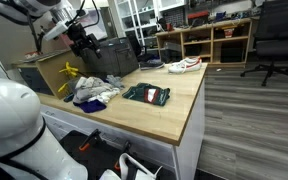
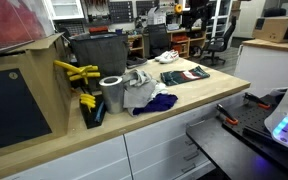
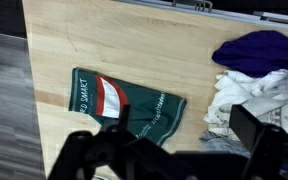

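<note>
My gripper (image 3: 182, 138) is open, its two dark fingers spread wide with nothing between them. It hangs well above the wooden countertop (image 1: 179, 110). In an exterior view the gripper (image 1: 84, 42) is high over the counter's back end. Below it in the wrist view lies a flat green cloth (image 3: 109, 105) with a red and white patch and white lettering. The same green cloth (image 1: 147, 95) (image 2: 184, 75) shows in both exterior views. Beside it sits a heap of clothes (image 1: 94, 92): a white piece (image 3: 246, 92), a purple piece (image 3: 259, 50) and a grey piece (image 3: 224, 142).
A black bin (image 1: 114, 55) (image 2: 99, 50) stands at the counter's back. Yellow clamps (image 2: 79, 72) and a metal cylinder (image 2: 111, 93) sit near the clothes heap. A white rounded machine part (image 1: 9, 120) fills one near corner. Office chairs (image 1: 269, 45) and shelves (image 1: 214, 40) stand beyond.
</note>
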